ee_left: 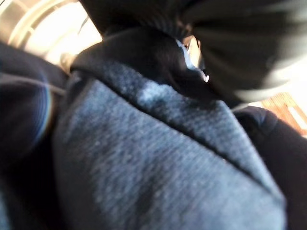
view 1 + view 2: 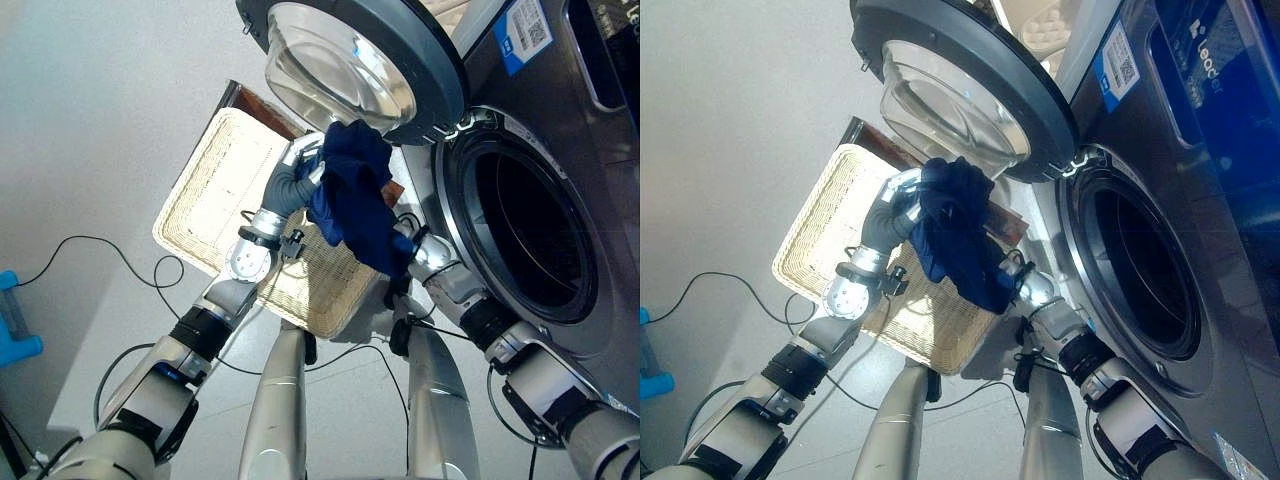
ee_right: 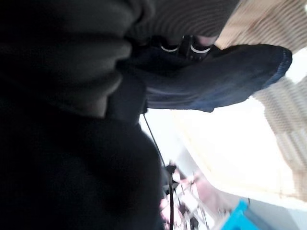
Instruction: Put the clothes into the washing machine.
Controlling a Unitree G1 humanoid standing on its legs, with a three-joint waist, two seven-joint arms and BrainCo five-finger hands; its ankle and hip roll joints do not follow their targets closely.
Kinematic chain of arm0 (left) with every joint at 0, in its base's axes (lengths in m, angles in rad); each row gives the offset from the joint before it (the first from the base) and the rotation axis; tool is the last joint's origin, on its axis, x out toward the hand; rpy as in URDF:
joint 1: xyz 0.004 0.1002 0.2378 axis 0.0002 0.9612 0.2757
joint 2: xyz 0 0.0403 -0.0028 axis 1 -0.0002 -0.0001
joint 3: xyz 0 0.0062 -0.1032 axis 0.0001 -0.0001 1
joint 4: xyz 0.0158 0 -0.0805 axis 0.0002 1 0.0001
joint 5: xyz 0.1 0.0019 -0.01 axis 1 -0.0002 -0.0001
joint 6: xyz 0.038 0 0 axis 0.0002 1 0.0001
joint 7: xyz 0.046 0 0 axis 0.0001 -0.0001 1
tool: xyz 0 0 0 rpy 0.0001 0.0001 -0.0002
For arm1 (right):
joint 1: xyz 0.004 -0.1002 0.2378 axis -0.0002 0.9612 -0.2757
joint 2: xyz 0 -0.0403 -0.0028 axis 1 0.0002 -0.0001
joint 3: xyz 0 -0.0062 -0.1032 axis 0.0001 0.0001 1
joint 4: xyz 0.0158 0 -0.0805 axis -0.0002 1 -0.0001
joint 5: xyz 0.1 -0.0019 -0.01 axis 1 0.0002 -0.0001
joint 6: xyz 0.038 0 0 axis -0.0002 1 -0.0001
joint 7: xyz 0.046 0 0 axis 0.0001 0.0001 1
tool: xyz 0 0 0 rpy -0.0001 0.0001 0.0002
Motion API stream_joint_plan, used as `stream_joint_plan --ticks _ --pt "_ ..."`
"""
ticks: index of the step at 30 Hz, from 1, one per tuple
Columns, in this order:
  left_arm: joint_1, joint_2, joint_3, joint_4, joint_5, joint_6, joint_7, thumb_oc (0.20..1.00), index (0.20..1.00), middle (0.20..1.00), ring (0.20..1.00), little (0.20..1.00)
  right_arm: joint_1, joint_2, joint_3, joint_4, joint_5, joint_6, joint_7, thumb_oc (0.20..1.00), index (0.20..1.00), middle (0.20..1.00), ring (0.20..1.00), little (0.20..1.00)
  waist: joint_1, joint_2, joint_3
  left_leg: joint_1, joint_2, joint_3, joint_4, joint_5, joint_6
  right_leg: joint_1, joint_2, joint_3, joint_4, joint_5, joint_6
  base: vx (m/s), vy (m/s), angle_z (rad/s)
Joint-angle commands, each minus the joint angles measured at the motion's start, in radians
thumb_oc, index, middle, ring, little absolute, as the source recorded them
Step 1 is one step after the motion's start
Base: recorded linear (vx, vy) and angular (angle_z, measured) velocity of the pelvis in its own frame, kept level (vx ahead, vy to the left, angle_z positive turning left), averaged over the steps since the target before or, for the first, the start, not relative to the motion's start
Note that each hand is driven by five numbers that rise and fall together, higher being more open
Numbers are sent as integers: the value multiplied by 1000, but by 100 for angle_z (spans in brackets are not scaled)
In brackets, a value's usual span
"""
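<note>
A dark blue garment (image 2: 355, 195) hangs bunched between my two hands, above the right end of a wicker basket (image 2: 215, 195). My left hand (image 2: 303, 172) grips its upper left part, fingers curled into the cloth (image 1: 158, 158). My right hand (image 2: 428, 252) is at the lower right end, where its fingers (image 3: 192, 48) are spread open (image 3: 216, 76). The washing machine's round drum opening (image 2: 530, 220) gapes dark just right of the garment. Its glass door (image 2: 350, 60) stands swung open right above the cloth.
The pale woven basket lies on the grey floor left of the machine, a brown board (image 2: 262, 103) at its far edge. A blue object (image 2: 15, 325) sits at the far left. The machine's grey front (image 2: 585, 130) fills the right side.
</note>
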Motion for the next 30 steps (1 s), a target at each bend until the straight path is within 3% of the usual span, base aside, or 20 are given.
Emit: stream_joint_plan --ticks 1,2,3,4,15,30 --pt "-23 -7 19 -24 48 -44 38 200 200 200 200 200 -18 3 -46 -83 31 -107 -9 1000 1000 1000 1000 1000 -3 7 -9 -31 -14 59 50 -54 -23 4 -1 6 16 12 118 0 0 0" --pt "-23 -7 19 -24 48 -44 38 200 200 200 200 200 -18 3 -46 -83 31 -107 -9 1000 1000 1000 1000 1000 -3 7 -9 -31 -14 59 50 -54 -23 4 -1 6 16 12 118 1 9 -8" --pt "-19 0 21 -21 56 -42 45 200 200 200 200 200 -5 -1 -55 -94 37 -114 -10 887 887 887 887 887 -6 6 -9 -31 -12 61 51 -55 -24 4 -1 8 17 11 119 9 35 -8" --pt "-1 25 31 -1 85 -42 76 200 200 200 200 200 46 -13 -95 -132 112 -152 31 200 200 200 200 200 -16 3 -9 -30 -5 67 50 -56 -27 2 1 12 20 7 123 10 35 -7" --pt "17 42 27 55 118 -68 80 200 200 200 200 200 96 1 -167 -173 178 -224 -4 200 200 200 200 200 -34 -3 -9 -32 10 80 53 -64 -32 -7 2 20 25 2 129 7 4 -6" --pt "-25 -6 -30 68 108 -106 49 200 200 200 200 200 63 61 -150 -139 228 -185 24 200 200 200 200 200 -44 -3 -9 -37 12 83 54 -62 -33 -8 9 32 10 11 128 6 4 -4"
